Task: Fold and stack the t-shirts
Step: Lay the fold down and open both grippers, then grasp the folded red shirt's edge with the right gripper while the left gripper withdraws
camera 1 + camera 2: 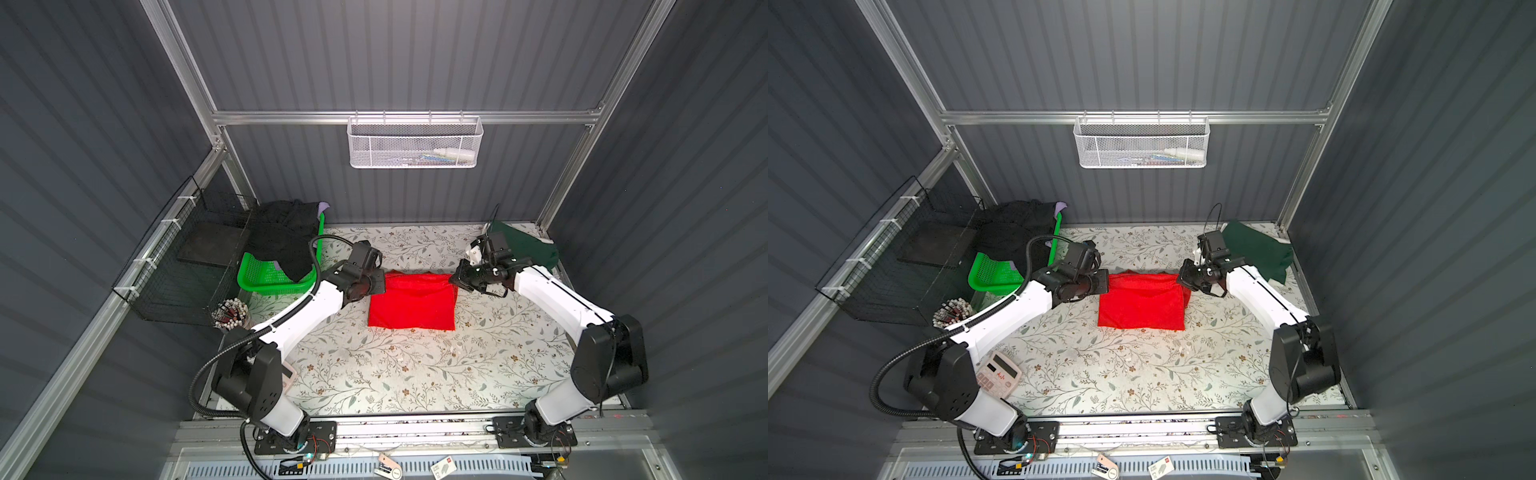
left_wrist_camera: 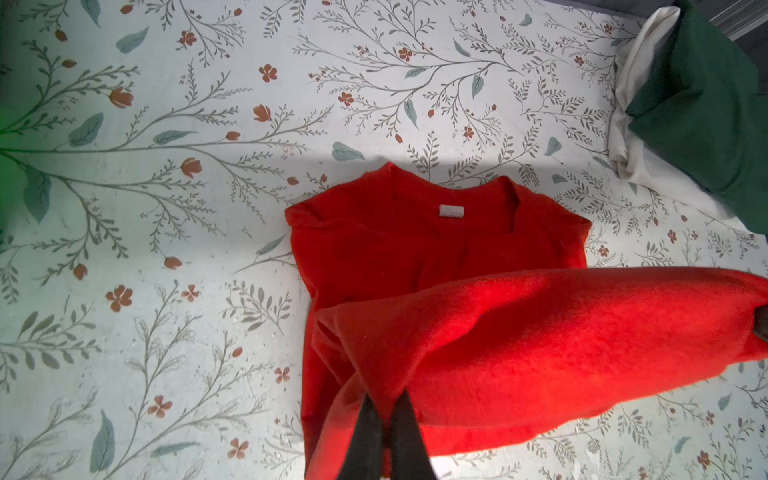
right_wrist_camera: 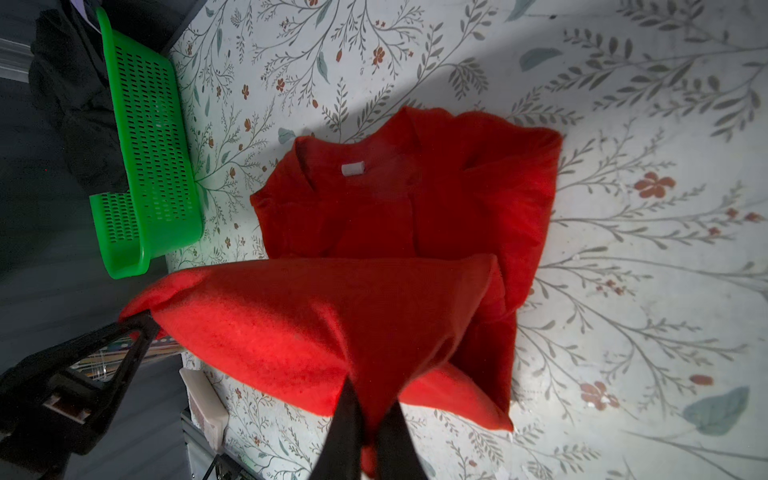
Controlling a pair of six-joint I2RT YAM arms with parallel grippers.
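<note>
Floral-patterned counter [image 1: 374, 374] in a grey-walled booth. At its centre lies the red t-shirt [image 1: 411, 307], one edge raised over the rest, with the left end effector [image 2: 384, 397] and right end effector [image 3: 370, 392] each clamped on a corner. A dark green t-shirt [image 1: 528, 245] sits far right.

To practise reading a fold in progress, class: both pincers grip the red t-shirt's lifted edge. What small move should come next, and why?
Probably move the held edge over the collar and lower it. The left pincer and right pincer are both shut on the red t-shirt, whose raised edge hangs above the cloth, leaving the collar label uncovered.
</note>
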